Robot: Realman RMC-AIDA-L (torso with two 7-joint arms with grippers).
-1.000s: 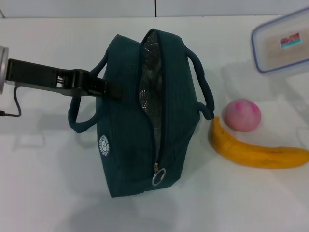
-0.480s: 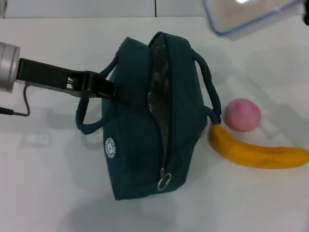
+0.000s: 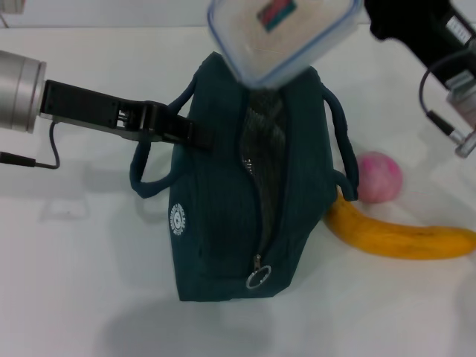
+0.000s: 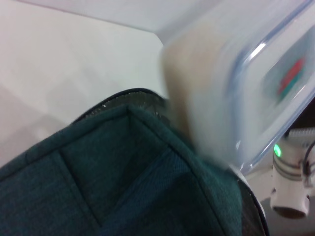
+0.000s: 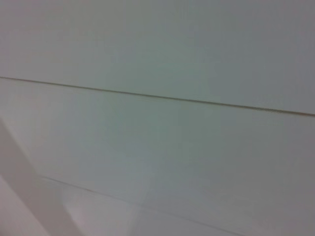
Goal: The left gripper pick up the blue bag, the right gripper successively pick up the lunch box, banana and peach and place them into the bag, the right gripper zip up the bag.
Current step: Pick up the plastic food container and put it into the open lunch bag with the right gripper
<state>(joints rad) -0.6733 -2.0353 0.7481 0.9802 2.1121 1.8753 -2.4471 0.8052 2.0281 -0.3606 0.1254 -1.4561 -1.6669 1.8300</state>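
The blue bag [image 3: 216,223] stands in the middle of the white table with its zipper open and its silver lining showing. My left gripper [image 3: 187,134] is shut on the bag's left side by the handle. My right gripper [image 3: 366,16] comes in from the upper right, shut on the lunch box [image 3: 286,33], which hangs tilted just above the bag's far open end. The left wrist view shows the bag [image 4: 98,187] with the lunch box [image 4: 236,88] close over it. The peach [image 3: 380,177] and the banana [image 3: 401,236] lie right of the bag.
The zipper's ring pull [image 3: 258,278] hangs at the bag's near end. The right arm's cables [image 3: 439,111] hang above the peach. The banana's tip touches the bag's right side. The right wrist view shows only a pale wall.
The lunch box has moved left from the upper right and now hangs over the bag's opening. The right arm has come into view. The bag and left gripper have shifted slightly right.
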